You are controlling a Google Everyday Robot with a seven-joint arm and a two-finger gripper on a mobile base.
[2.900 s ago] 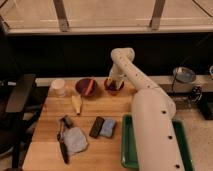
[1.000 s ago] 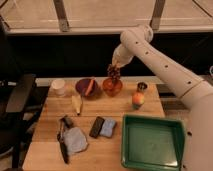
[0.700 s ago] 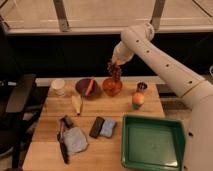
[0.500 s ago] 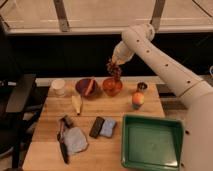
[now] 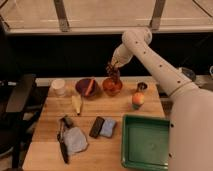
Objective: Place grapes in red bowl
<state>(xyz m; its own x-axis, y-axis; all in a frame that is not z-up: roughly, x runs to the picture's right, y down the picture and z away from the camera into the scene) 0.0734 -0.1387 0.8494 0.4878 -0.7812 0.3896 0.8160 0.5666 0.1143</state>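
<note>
- Fingers first: they're opening on the grapes [image 5: 113,73], letting go of the top of the dark bunch from above.
- The gripper [image 5: 111,65] hangs directly over the red bowl [image 5: 112,86], well above its rim.
- The grapes dangle from the gripper, the bottom of the bunch right at the red bowl's opening; whether the berries touch the bowl's inside, I cannot tell.
- Up from the gripper, the white arm [image 5: 150,55] rises over the red bowl, bends at an elbow near the window frame and sweeps down to the right edge of the view.
- Just left of the red bowl sits a dark purple bowl [image 5: 88,87] with an orange carrot [image 5: 90,86] leaning inside it.
- Further left of the red bowl, a white cup [image 5: 59,87] stands by the desk's [image 5: 110,152] back edge.
- Right of the red bowl: a small dark can [image 5: 142,87], and in front of that an orange-yellow round fruit [image 5: 138,99].
- Front-left of the red bowl lies a pale yellow banana [image 5: 76,104].
- Well in front of the red bowl: a dark bar [image 5: 96,127] touching a blue sponge [image 5: 108,127], with a grey cloth [image 5: 75,140] and a black-handled tool [image 5: 63,145] off to their left.
- Front-right of the red bowl, a green tray [image 5: 131,150] fills the desk's near corner.
</note>
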